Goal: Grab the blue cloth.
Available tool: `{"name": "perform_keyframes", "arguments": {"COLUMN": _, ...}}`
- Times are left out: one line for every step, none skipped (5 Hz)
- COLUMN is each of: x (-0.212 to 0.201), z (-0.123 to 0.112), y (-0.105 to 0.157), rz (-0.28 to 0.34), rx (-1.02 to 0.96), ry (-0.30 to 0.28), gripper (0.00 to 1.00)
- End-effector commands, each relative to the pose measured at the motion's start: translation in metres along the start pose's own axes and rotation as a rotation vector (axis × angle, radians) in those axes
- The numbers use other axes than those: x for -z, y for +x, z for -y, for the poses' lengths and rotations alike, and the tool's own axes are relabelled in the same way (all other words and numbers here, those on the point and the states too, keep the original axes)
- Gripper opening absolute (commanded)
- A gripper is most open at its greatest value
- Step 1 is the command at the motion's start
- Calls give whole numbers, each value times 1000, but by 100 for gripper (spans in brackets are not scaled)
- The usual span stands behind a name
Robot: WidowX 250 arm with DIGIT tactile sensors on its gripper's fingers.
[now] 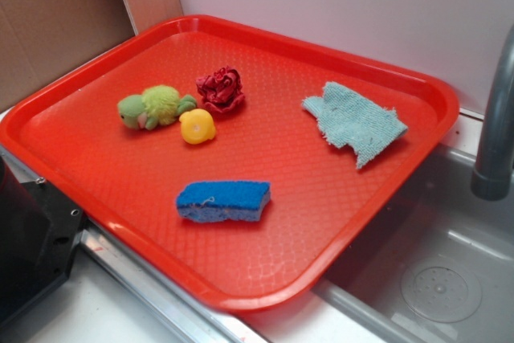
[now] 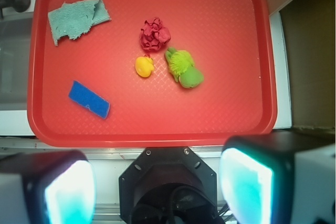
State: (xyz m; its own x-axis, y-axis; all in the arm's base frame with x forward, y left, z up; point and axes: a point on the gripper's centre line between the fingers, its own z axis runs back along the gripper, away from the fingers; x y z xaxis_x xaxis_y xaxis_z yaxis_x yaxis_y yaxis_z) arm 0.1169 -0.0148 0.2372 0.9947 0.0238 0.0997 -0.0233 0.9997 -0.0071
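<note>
**Gripper waits at tray's near edge, blue cloth in the far corner**

Seen from the wrist camera, the gripper (image 2: 157, 192) hangs over the bench just short of the red tray (image 2: 157, 137), its two fingers (image 2: 68, 190) spread wide with nothing between them. Nearest it on the tray lies a bright-blue sponge block (image 2: 89, 99), a firm rectangle with a paler underside. Beyond that, around the tray's middle, sits a small cluster: a smooth yellow rubber duck (image 2: 144, 66), a fuzzy green plush turtle (image 2: 184, 68) just beside it, and a crumpled dark-red flower-like bundle (image 2: 154, 35) close behind both.

The blue cloth (image 2: 76, 18) lies farthest off, in the corner of the tray ahead and to the left in the wrist view, near the grey faucet (image 1: 498, 118) and the steel sink (image 1: 434, 279). It is well apart from every other item. It is a pale teal terry rag, flat and nappy, with ragged, stepped edges; one end looks slightly folded or lifted. Its long axis runs roughly across the wrist view, tilted a little.

The coming move appears to call for a long reach forward and leftward, passing the sponge, with the open fingers probably set across the cloth's shorter width. The textured plastic tray floor beneath is bare around the cloth, leaving room to descend.
</note>
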Motion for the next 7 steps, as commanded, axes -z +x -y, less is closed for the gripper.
{"name": "perform_keyframes", "arguments": {"x": 0, "z": 0, "y": 0, "rz": 0, "rx": 0, "ry": 0, "gripper": 100}}
{"name": "perform_keyframes", "arguments": {"x": 11, "z": 15, "y": 20, "rz": 7, "rx": -133, "ry": 4, "gripper": 100}}
{"name": "perform_keyframes", "arguments": {"x": 22, "z": 26, "y": 41, "rz": 20, "rx": -219, "ry": 8, "gripper": 100}}
{"name": "perform_keyframes", "arguments": {"x": 32, "z": 32, "y": 64, "rz": 70, "rx": -371, "ry": -22, "gripper": 100}}
{"name": "perform_keyframes", "arguments": {"x": 46, "z": 34, "y": 92, "rz": 104, "rx": -587, "ry": -62, "gripper": 100}}
{"name": "perform_keyframes", "arguments": {"x": 64, "z": 40, "y": 118, "rz": 143, "rx": -682, "ry": -59, "gripper": 100}}
{"name": "perform_keyframes", "arguments": {"x": 95, "z": 55, "y": 144, "rz": 112, "rx": -694, "ry": -87, "gripper": 100}}
